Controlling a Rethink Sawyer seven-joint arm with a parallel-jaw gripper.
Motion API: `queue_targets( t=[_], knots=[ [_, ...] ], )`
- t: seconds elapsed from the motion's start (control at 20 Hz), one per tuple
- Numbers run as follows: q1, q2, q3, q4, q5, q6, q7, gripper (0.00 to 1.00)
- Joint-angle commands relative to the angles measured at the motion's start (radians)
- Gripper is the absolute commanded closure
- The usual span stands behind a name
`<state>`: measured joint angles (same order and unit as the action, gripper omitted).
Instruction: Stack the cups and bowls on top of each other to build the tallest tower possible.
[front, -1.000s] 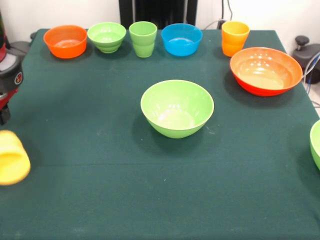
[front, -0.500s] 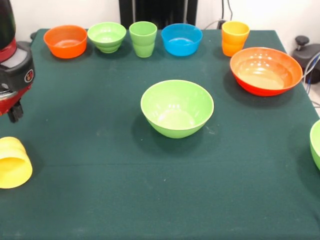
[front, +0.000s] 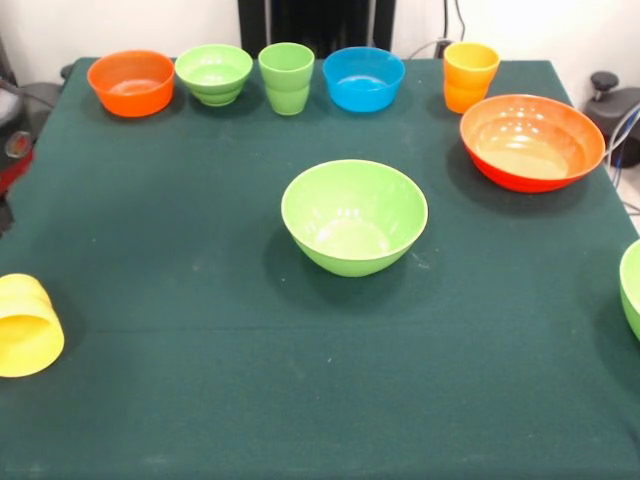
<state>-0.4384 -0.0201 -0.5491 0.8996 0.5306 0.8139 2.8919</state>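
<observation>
A yellow cup (front: 27, 326) lies on its side at the table's left edge, mouth toward the camera. A large light green bowl (front: 354, 215) stands upright mid-table. A large orange-red bowl (front: 532, 140) sits at the right, and part of another light green bowl (front: 632, 288) shows at the right edge. Along the back stand a small orange bowl (front: 131, 82), a small light green bowl (front: 213, 73), a light green cup (front: 286, 77), a blue bowl (front: 363, 78) and an orange-yellow cup (front: 469, 75). Only a sliver of the gripper (front: 4, 214) shows at the left edge, above the yellow cup and apart from it.
The dark green cloth (front: 200, 400) covers the whole table. The red and black arm (front: 10, 150) pokes in at the left edge. A black knobbed object (front: 605, 85) and cables sit beyond the right back corner.
The arm swung into the picture at the left, then drew back left until almost out of view. The yellow cup shifted slightly and now lies still.
</observation>
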Motion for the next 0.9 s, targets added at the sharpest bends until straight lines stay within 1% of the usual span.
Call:
queue_targets(
  t=[0.05,0.15,0.25,0.5,0.65,0.9],
  knots=[
    [-0.114,0.034,0.115,-0.098,-0.095,-0.002,-0.192,1.00],
    [-0.126,0.049,0.113,-0.125,-0.105,0.003,-0.203,1.00],
    [-0.134,0.067,0.113,-0.160,-0.114,0.029,-0.219,1.00],
    [-0.152,0.131,0.136,-0.263,-0.124,0.023,-0.214,1.00],
    [-0.162,0.185,0.114,-0.359,-0.122,0.054,-0.180,1.00],
    [-0.192,0.278,0.071,-0.521,-0.092,0.106,-0.148,1.00]
  ],
)
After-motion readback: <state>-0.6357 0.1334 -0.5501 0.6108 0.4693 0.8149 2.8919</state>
